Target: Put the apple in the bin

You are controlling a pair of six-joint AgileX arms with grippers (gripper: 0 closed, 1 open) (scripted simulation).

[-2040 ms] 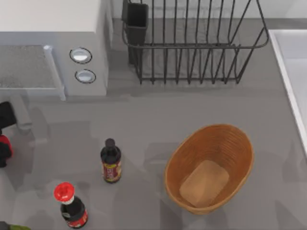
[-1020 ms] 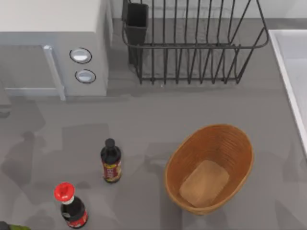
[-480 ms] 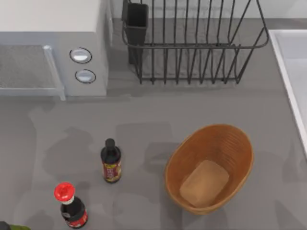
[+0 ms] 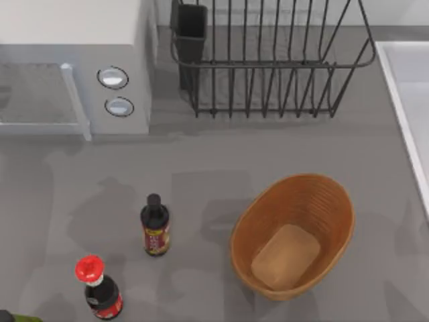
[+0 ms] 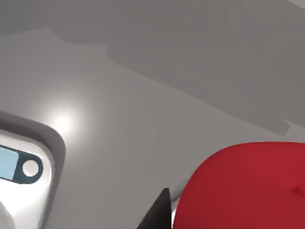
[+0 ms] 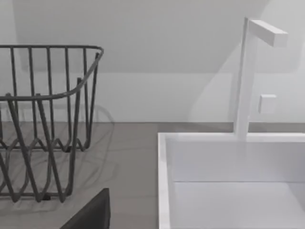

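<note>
Grey countertop [image 4: 201,161] carries a microwave [image 4: 74,60], a dish rack [image 4: 268,60], two bottles and our target, the basket [image 4: 293,235], which sits empty. Our left pincer [image 5: 167,214] has the apple [image 5: 248,186] right against a dark fingertip, apparently gripped and carried, well apart from the basket. Grasp looks done; transport and release remain. Our right pincer [image 6: 90,214] is parked near the sink [image 6: 228,181]; whether it is open or closed we cannot tell.

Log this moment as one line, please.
apple: at left gripper, grip unclear | bin: empty, table right | right arm: near sink
</note>
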